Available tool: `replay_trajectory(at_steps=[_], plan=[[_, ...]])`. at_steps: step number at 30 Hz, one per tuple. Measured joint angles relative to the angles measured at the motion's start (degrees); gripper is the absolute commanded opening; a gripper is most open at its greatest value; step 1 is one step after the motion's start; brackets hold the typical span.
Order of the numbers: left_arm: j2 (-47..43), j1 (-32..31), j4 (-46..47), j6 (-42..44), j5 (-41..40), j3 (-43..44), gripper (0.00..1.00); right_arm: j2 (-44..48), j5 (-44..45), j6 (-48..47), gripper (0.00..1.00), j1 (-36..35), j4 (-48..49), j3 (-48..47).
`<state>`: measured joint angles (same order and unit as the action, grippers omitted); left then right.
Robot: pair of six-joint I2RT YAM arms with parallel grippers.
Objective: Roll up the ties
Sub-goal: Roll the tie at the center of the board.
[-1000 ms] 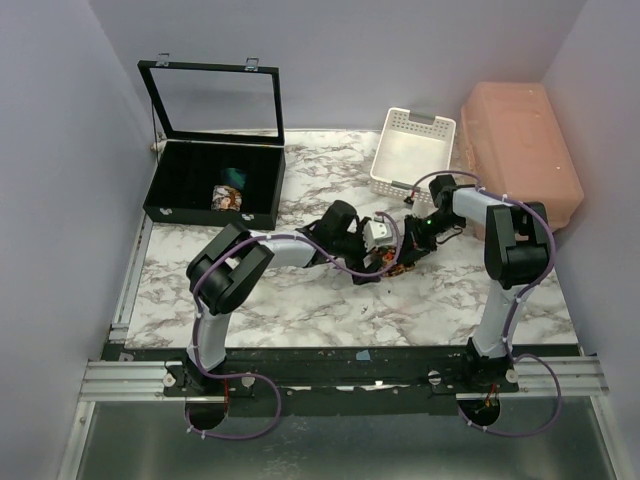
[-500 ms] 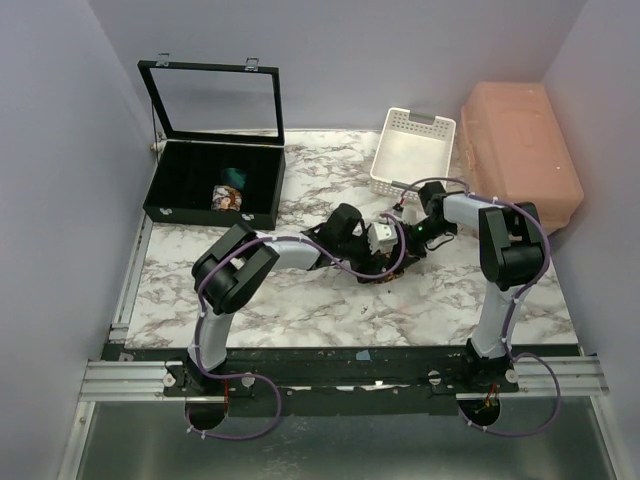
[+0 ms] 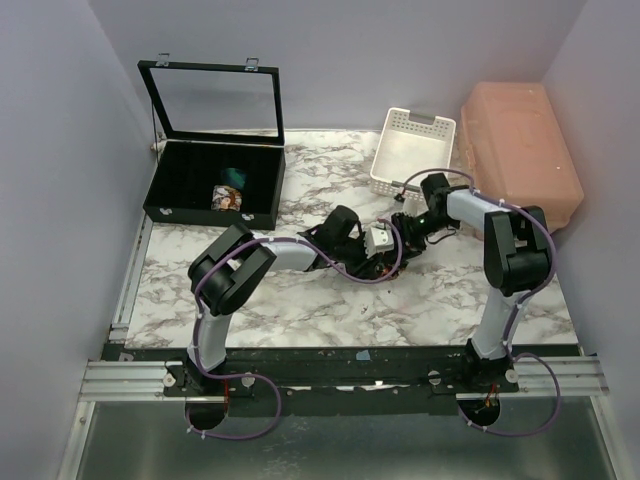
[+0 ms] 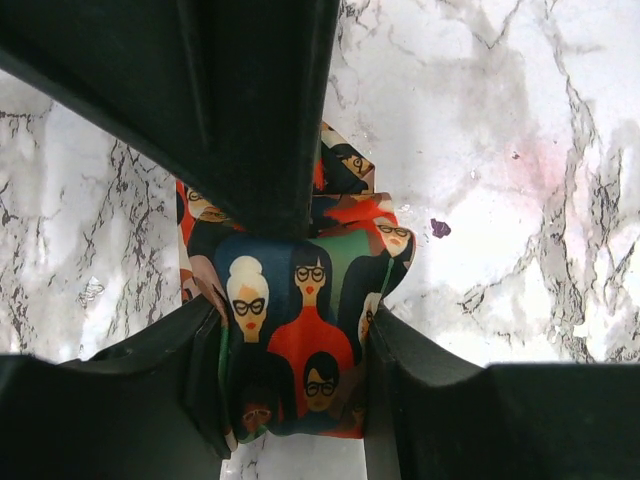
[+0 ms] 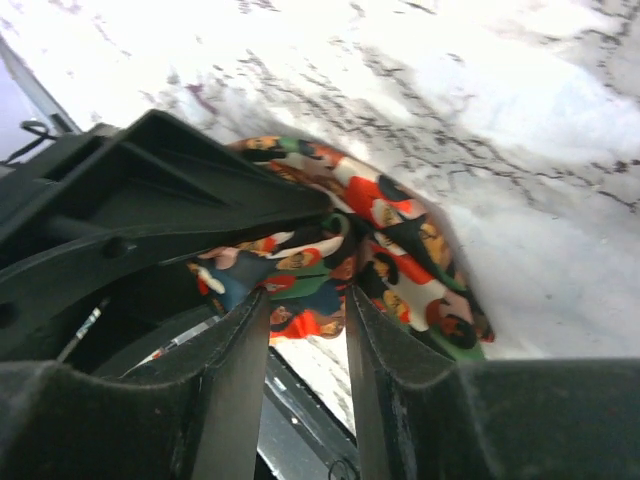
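Ties lie in two places. One tie (image 4: 300, 350) is in the middle of the marble table (image 3: 300, 300), bunched into a soft, folded lump. Its cloth is smooth and covered in little faces with glasses, in red, orange, green and dark blue. The left gripper (image 4: 292, 380) squeezes it, and the cloth touches both hard black fingers (image 4: 150, 400). The right gripper (image 5: 305, 330) comes in from the other side, close up against the left one. Its fingers (image 5: 235, 390) stand a little apart with cloth at the gap, but I cannot tell if they pinch it. Two rolled ties (image 3: 229, 195), one with a busy print and one teal, sit in the black box (image 3: 180, 175) with its see-through lid up. A white basket (image 3: 412, 150) with slots and a rounded pink tub (image 3: 520, 150) stand at the back.
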<state>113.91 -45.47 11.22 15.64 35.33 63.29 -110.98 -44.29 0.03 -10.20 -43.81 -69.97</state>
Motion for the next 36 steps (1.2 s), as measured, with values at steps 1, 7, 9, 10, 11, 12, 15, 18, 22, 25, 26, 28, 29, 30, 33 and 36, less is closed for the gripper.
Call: replay_trajectory(at_steps=[1,7,9,10,11,12,15,18,22,25,26,28,29,30,33,36], plan=[[0.0,0.0,-0.1,0.1,0.0,0.0,0.20,0.5,-0.8,0.2,0.44,0.1,-0.2,-0.3],[0.0,0.0,-0.7,0.7,0.0,0.3,0.21,3.0,-4.9,1.7,0.48,-0.6,-0.7,-0.3],[0.0,0.0,-0.9,0.7,0.0,0.4,0.23,2.9,-5.1,1.9,0.47,-1.4,-0.7,-0.3],[0.0,0.0,-1.2,0.7,0.0,0.5,0.24,2.8,-5.1,1.9,0.46,-1.7,-0.8,-0.3],[0.0,0.0,-1.3,0.7,0.0,0.6,0.25,2.5,-5.1,1.8,0.45,-1.9,-0.8,-0.3],[0.0,0.0,-1.5,0.7,0.0,0.7,0.26,2.2,-5.0,1.6,0.42,-2.1,-0.9,-0.4],[0.0,0.0,-1.8,0.8,0.0,0.7,0.30,0.5,-3.8,0.4,0.16,-2.4,-1.5,-0.9],[0.0,0.0,-2.1,0.8,-0.1,0.8,0.41,-0.7,-3.2,-0.6,0.01,-2.2,-2.4,-1.4],[0.0,0.0,-2.3,0.8,-0.2,0.9,0.57,-0.7,-2.6,-1.6,0.00,-2.0,-3.0,-1.8],[-0.3,0.0,-2.1,0.7,-0.2,0.6,0.62,-0.7,-1.2,-2.3,0.00,-1.7,-3.4,-1.8],[-0.3,0.0,-2.1,0.5,-0.2,0.5,0.63,-0.7,-0.9,-2.6,0.01,-1.6,-3.5,-1.8],[-0.4,0.0,-2.1,0.1,-0.2,0.6,0.64,-0.7,-0.2,-3.0,0.00,-1.2,-3.5,-1.8],[-0.4,0.0,-2.1,-0.2,-0.2,0.7,0.64,-0.7,0.1,-3.1,0.00,-1.1,-3.5,-1.8],[-0.4,0.0,-2.2,-0.7,-0.2,0.9,0.64,-0.7,0.4,-3.2,0.00,-1.0,-3.5,-1.8],[-0.3,-0.2,-2.6,-1.9,-0.2,2.0,0.60,-0.8,1.0,-3.3,0.00,-0.6,-3.6,-1.8],[-0.1,-0.4,-3.0,-2.4,-0.2,3.2,0.56,-1.0,1.8,-3.6,0.00,-0.5,-3.8,-1.8]])
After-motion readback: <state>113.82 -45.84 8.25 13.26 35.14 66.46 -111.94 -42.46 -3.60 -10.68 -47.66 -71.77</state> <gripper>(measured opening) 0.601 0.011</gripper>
